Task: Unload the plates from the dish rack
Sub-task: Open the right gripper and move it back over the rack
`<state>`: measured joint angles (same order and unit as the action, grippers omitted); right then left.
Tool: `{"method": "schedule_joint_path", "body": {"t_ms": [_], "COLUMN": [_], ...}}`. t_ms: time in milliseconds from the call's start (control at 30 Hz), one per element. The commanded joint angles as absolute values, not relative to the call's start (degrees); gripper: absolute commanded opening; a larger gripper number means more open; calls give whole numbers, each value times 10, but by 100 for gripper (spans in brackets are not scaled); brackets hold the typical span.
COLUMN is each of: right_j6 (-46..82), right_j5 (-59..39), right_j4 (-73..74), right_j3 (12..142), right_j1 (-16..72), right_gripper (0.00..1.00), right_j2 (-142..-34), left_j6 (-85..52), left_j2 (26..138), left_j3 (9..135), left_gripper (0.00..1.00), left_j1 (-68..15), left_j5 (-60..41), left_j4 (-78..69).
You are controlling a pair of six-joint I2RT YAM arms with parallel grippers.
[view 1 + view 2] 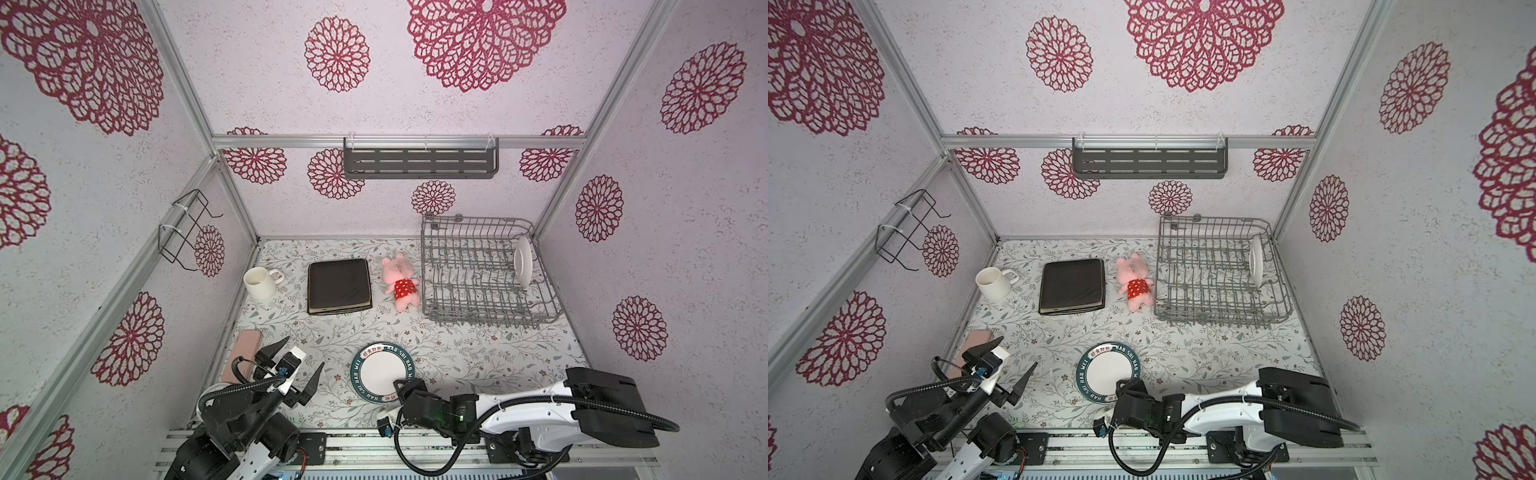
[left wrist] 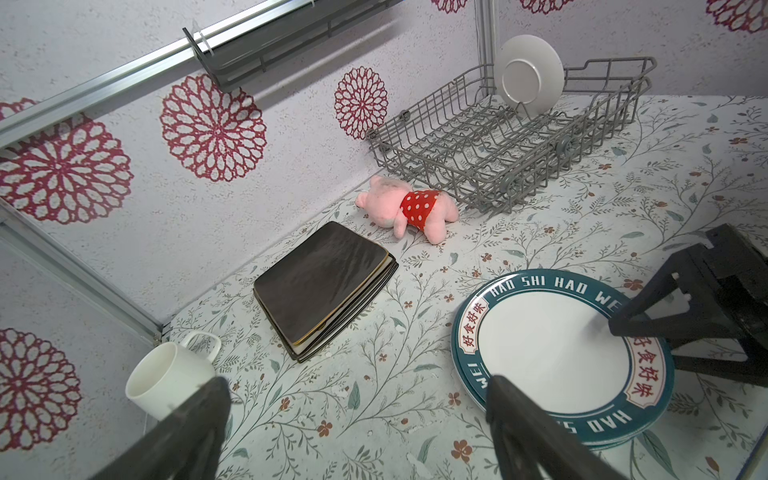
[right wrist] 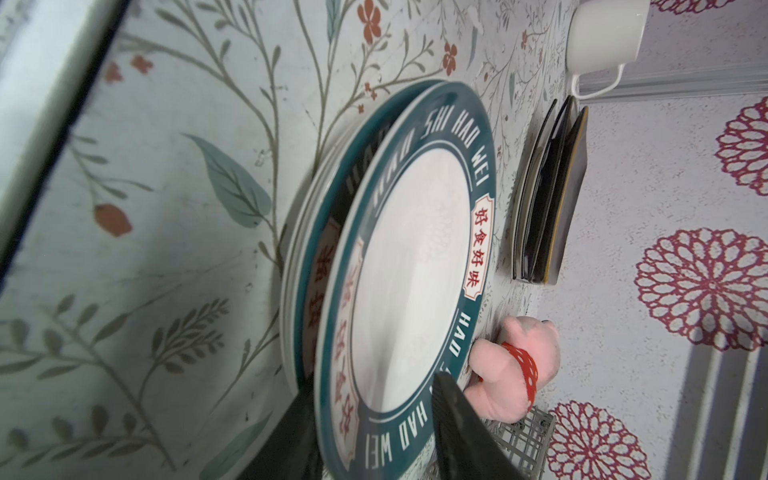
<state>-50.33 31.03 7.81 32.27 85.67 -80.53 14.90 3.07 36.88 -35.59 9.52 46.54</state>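
top views: in both top views the rack [image 1: 478, 222] [image 1: 1212, 220] stands at the far right of the desk [image 1: 457, 345], close to the back wall. one white plate [image 1: 523, 262] [image 1: 1255, 259] stands on edge between the tines at the rack's right end. the square plates [image 1: 338, 286] [image 1: 1072, 286] lie stacked flat at far centre, between the mug [image 1: 259, 282] and the pig toy [image 1: 401, 282]. the round plates [image 1: 380, 370] [image 1: 1106, 372] lie stacked at near centre. the left gripper [image 1: 304, 352] [image 1: 1017, 352] hangs over the near left of the desk, jaws spread wide, holding nothing. the right gripper [image 1: 405, 386] [image 1: 1127, 386] sits at the near right rim of the round plates. left wrist view: the left gripper [image 2: 355, 380] shows both fingers far apart with only desk between them. the right gripper [image 2: 640, 345] has one finger over the face of the round plates [image 2: 552, 357] and one below the rim. the white plate [image 2: 530, 70] stands upright in the rack [image 2: 519, 183]. right wrist view: the right gripper [image 3: 374, 386] is part-way open astride the rim of the uppermost of the round plates [image 3: 411, 270]. the gap is wider than the rim, so nothing is clamped. that plate lies tilted, its gripper-side edge raised off the one beneath.
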Motion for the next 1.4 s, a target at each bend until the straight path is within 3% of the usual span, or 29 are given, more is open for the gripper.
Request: {"method": "schedule_joint_path", "body": {"t_ms": [0, 733, 933, 1067, 1267, 1367], "right_j6": [-489, -468, -410, -282, -155, -124], "right_j5": [296, 254, 242, 222, 141, 30], "right_j4": [55, -4, -45, -98, -149, -166], "right_j3": [341, 372, 394, 446, 524, 563], "right_j1": [860, 851, 824, 724, 420, 239], "right_gripper": [47, 65, 73, 79, 87, 87], "right_j2": [-787, -786, -731, -651, -574, -582], "left_j6": [158, 158, 158, 158, 159, 158], "left_j2": [25, 25, 29, 36, 43, 47], "left_j3": [363, 363, 363, 363, 362, 362], "left_gripper": [97, 97, 97, 97, 97, 97], "left_j1": [-366, -366, -366, -366, -367, -368], "left_j5": [90, 90, 93, 94, 93, 93], "left_j4": [453, 455, 455, 455, 454, 455]}}
